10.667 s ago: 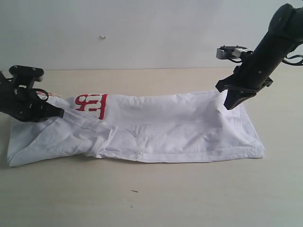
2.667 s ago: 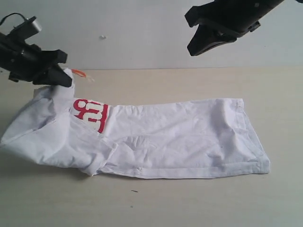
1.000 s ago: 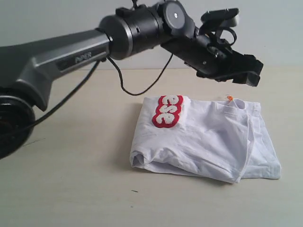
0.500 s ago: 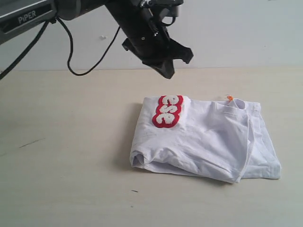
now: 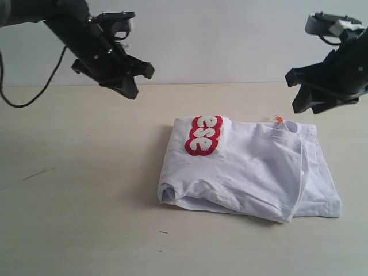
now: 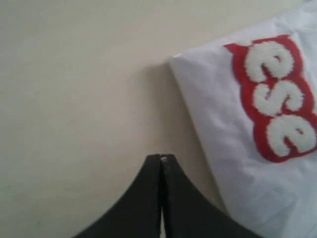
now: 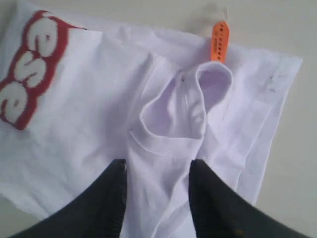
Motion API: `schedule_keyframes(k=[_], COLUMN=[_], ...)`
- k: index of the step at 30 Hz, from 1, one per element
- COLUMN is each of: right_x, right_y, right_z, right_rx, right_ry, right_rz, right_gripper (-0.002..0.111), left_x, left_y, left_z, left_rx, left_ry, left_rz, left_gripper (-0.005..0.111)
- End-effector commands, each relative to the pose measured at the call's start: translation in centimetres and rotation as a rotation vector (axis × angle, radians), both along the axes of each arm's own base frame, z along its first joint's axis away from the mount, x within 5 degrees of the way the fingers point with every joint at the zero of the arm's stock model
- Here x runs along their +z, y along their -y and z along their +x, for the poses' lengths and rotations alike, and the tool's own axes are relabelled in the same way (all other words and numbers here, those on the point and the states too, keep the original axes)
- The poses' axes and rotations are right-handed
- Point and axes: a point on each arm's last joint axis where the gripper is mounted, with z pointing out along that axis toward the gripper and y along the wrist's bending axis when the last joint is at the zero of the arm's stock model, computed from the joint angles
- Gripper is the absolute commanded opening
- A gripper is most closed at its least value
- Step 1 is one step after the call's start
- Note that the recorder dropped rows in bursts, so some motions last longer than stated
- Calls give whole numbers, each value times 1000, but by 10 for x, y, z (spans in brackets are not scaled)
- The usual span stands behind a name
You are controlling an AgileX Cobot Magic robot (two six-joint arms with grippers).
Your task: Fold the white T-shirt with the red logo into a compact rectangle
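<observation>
The white T-shirt (image 5: pixel 253 172), earlier stretched long, now lies doubled into a short bundle, red logo (image 5: pixel 204 135) on top. The left gripper (image 5: pixel 130 92) has swung away to its ten o'clock, jaws together; the right gripper (image 5: pixel 310 108) has returned at two o'clock, jaws parted

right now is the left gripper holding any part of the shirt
No: in the left wrist view the left gripper is shut on nothing, over bare table beside the white T-shirt.
</observation>
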Motion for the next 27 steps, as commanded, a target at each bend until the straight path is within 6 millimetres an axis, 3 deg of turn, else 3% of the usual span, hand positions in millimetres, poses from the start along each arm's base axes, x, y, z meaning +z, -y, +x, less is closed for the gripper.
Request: schedule_keyframes(k=[1,5,9,15,21,27], right_x=[-36,-57,-65,-68,-85,-96], right_y=[10,9,16,21,5,9], right_z=[10,15,20,27,30,29], right_rx=[-11,1,-1,-91,-46,-38], right_ry=[-94,-129,-102,-58,-106,-154], right_rz=[51,77,9,-19,163,112], right_gripper=[46,47,50,68,68,67], left_x=[-2,-15,-27,-26,-26,-26], left_y=[-33,-51,-61,-58,-57,-57], left_z=[-1,-5,-8,-7,-7,-8], left_rx=[29,33,32,35,34,33], left_ry=[12,-13,-33,-26,-26,-30], left_rz=[-55,-49,-28,-73,-77,-76], left_gripper=[0,0,0,0,0,0])
